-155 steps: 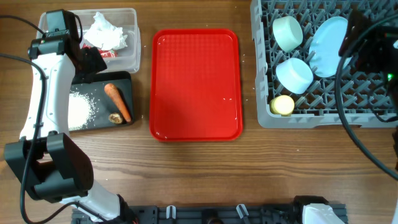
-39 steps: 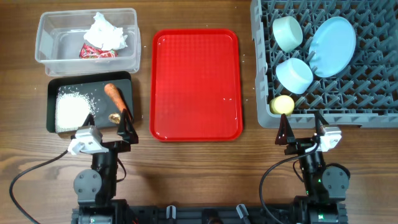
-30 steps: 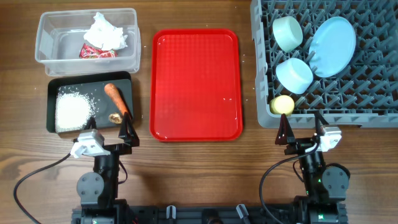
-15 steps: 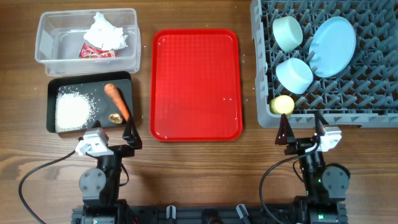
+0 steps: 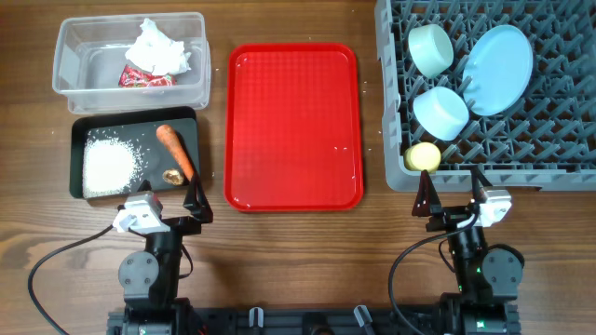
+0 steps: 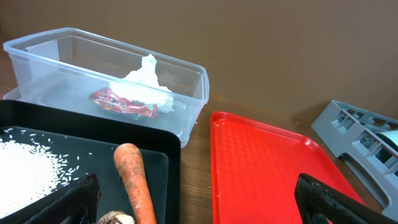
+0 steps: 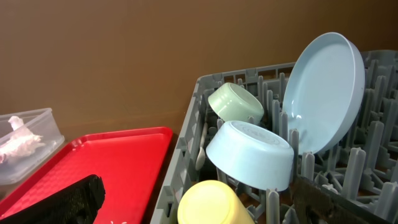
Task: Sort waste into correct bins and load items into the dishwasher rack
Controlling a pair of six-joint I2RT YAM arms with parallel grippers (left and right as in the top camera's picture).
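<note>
The clear tub (image 5: 191, 56) holds the white napkin (image 5: 158, 46) and red wrapper (image 5: 144, 79). The black tray (image 5: 79, 135) holds rice (image 5: 110, 167), the carrot (image 5: 175, 152) and a brown scrap (image 5: 172, 176). The grey rack (image 5: 549, 140) holds the green bowl (image 5: 430, 48), blue bowl (image 5: 440, 112), blue plate (image 5: 496, 58) and yellow cup (image 5: 424, 156). A white spoon (image 7: 202, 154) stands by the rack's wall. My left gripper (image 5: 168, 207) is open and empty at the table's front, below the black tray. My right gripper (image 5: 453, 200) is open and empty just in front of the rack.
A red tray (image 5: 293, 126) lies between the bins and the rack, with nothing on it. In the left wrist view the carrot (image 6: 134, 183) and red tray (image 6: 267, 162) lie between my open fingers (image 6: 208, 202). Cables run along the table's front edge.
Both arms have drawn back from over the tub and the rack to the table's front. In the last second the left gripper shifted slightly right, then held still. The right has not moved.
</note>
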